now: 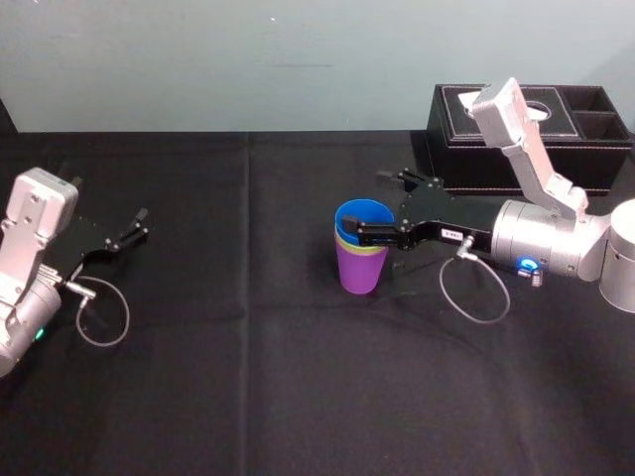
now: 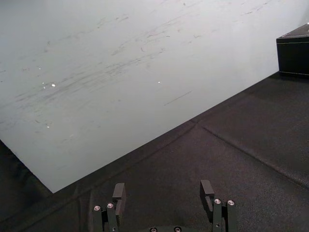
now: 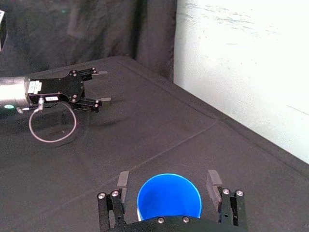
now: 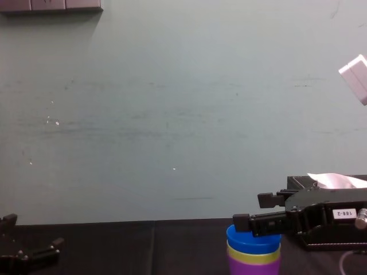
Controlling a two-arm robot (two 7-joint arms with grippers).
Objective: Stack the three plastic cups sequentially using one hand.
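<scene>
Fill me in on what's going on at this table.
The right end effector sits open around the blue cup. That cup is nested in the yellow-green cup, which is inside the purple cup, so all three are stacked. The left end effector rests open, parked off to the left.

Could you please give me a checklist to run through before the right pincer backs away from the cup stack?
1. All three nested: blue cup in yellow-green cup in purple cup: ok.
2. Stack upright on the table: ok.
3. Right pincer open, one jaw on each side of the blue cup's rim, gaps visible in the right wrist view: ok.
4. Blue cup pushed fully down: cannot tell.
5. Left pincer parked open at the far left, clear of the stack: ok.
6. Tissue box behind the right arm, apart from the stack: ok.
</scene>
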